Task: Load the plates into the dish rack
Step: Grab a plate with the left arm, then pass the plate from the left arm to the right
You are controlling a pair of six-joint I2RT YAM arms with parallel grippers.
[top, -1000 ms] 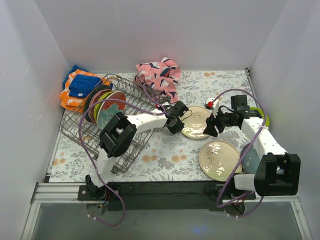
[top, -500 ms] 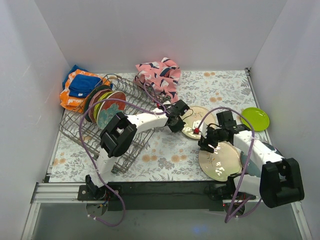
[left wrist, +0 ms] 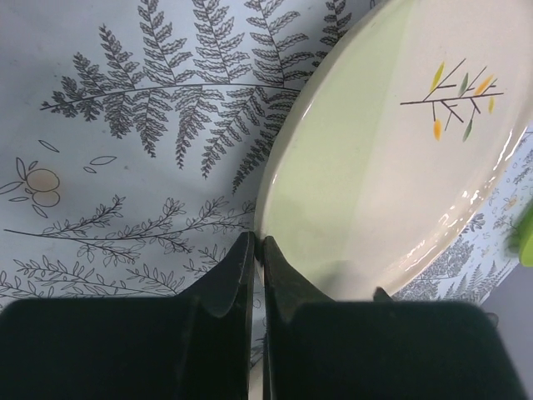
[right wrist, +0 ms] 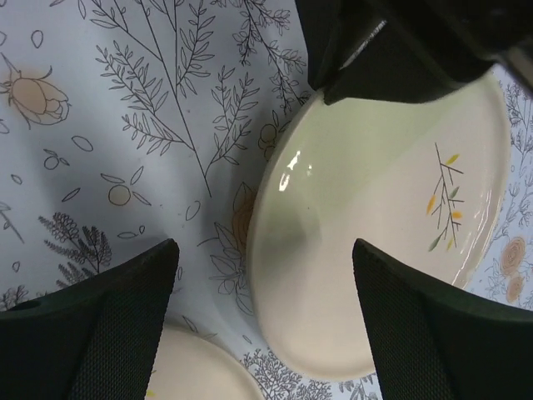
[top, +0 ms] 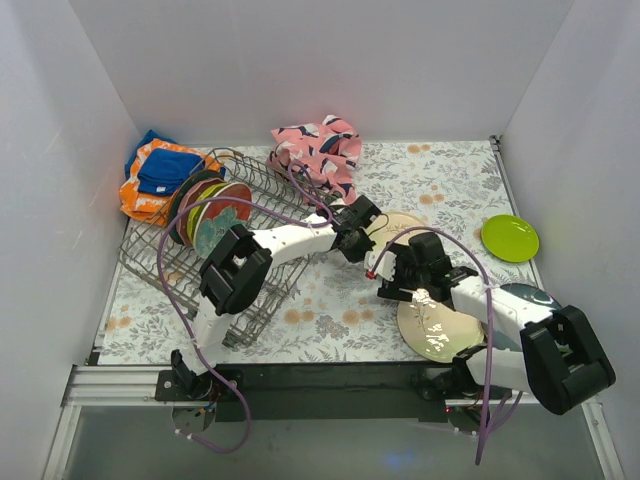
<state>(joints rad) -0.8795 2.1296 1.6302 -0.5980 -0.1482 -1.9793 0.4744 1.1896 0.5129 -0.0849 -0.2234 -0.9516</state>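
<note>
Nearest the arm bases, the tabletop (top: pixel 330 310) carries a pale covering printed with ferns, sprigs and orange blossoms, and it lies flat where visible. A second cream plate (top: pixel 435 325) rests flat on it, just on the near side of the right claw (top: pixel 395 275), with the right arm crossing its far edge. The right claw is released, its fingers (right wrist: pixel 108 333) spread wide and nothing between them. It hangs over the near rim of the cream plate (right wrist: pixel 375 233), which bears a small twig motif. The left claw (left wrist: pixel 258 242) is at the near-left rim of that same plate, close beside the right claw. It is clenched, one finger over the plate face and the other over the covering, with the rim running into the narrow gap between them, so it is grasping the cream plate. A green plate (top: pixel 510 238) lies flat well to the right of both claws, near the right wall. The dish rack (top: pixel 150 260) stands well to the left of the left claw, set at an angle, with several coloured plates (top: pixel 215 215) upright in its far end. Beyond the rack are orange and blue cloths (top: pixel 160 175), and beyond the left claw is a pink patterned cloth (top: pixel 320 150). Plain white walls (top: pixel 300 70) close the space on three sides.
</note>
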